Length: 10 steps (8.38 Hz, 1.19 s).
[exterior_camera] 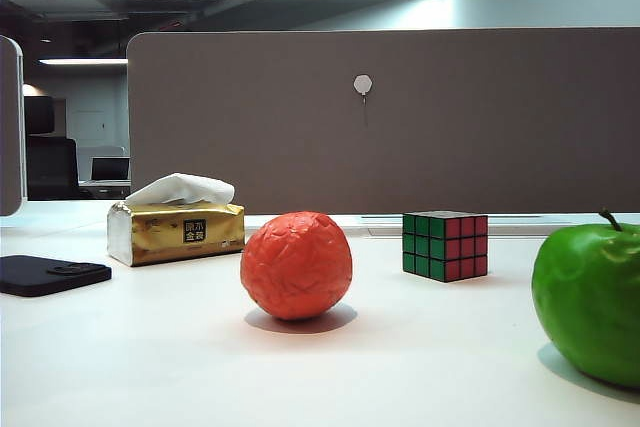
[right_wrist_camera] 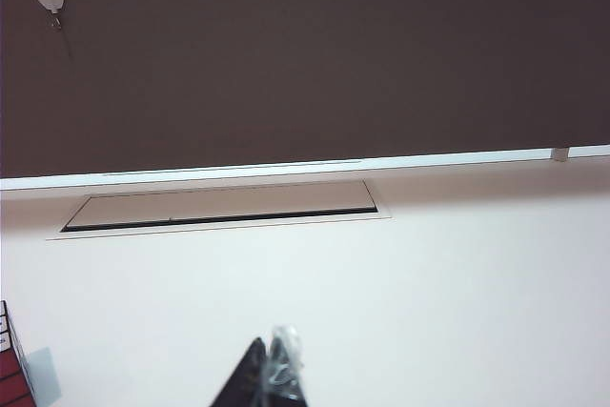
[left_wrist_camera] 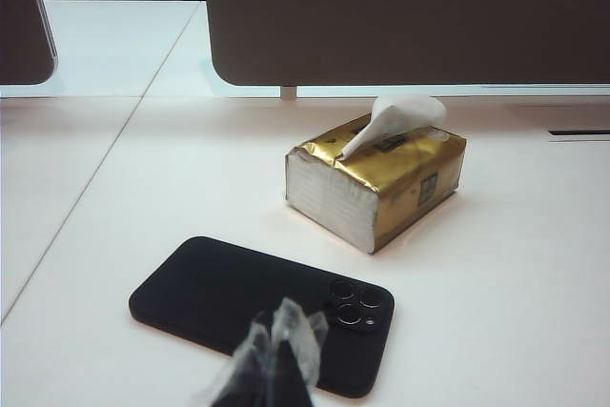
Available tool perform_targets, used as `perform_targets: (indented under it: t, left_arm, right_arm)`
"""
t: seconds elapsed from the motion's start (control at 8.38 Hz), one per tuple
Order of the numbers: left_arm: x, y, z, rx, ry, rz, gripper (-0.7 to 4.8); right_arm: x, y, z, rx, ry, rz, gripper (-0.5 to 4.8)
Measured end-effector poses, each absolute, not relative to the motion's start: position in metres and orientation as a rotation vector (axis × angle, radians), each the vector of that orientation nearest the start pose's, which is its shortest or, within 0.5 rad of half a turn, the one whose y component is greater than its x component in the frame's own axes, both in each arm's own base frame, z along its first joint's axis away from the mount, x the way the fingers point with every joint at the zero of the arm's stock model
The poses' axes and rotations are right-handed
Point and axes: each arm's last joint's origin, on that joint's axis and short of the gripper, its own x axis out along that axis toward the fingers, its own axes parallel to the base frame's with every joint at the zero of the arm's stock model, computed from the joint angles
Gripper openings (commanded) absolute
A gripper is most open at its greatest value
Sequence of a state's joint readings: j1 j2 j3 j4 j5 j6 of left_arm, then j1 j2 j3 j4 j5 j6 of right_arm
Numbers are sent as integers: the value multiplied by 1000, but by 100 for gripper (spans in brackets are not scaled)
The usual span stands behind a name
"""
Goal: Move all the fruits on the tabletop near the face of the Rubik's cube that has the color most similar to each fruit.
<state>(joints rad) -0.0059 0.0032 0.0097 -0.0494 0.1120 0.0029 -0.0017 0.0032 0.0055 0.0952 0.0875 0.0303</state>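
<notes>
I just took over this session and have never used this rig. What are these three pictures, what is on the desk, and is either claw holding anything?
It is a two-armed robot. One picture comes from a camera facing the desk: an orange-red ball, a Rubik's cube, a green apple, a gold tissue box and a black phone. The other two come from wrist cameras. The left gripper hovers short of the phone, fingertips together, empty. The right gripper is above bare desk beside the cube, also closed, holding nothing.

Bare tabletop (exterior_camera: 150, 357) lies open at near left. The orange-red ball (exterior_camera: 296, 265) and Rubik's cube (exterior_camera: 445, 245) stand apart (a clear lane between). The tissue box (exterior_camera: 176, 231) and phone (exterior_camera: 48, 274) crowd the far left.
</notes>
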Motion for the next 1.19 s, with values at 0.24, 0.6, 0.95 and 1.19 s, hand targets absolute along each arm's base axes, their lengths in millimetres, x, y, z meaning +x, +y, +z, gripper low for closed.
perform_targets:
  t: [0.24,0.6,0.95,1.19]
  left_arm:
    - [97,-5,162,-75,48,-146,-5]
    - [91,-8,183,-86,8,-273,-5]
    - [78,-15,211,-137,62,-512,-5]
    - [76,-17,208,-147,99,-594,-5]
  right_arm:
    - [97,-3,174,47,-100,-87,0]
    - [87,-1,208,37,-98,-22,-1]
    - [75,8,282,43,110,272,-1]
    - [81,9,295,72,268,323,-1]
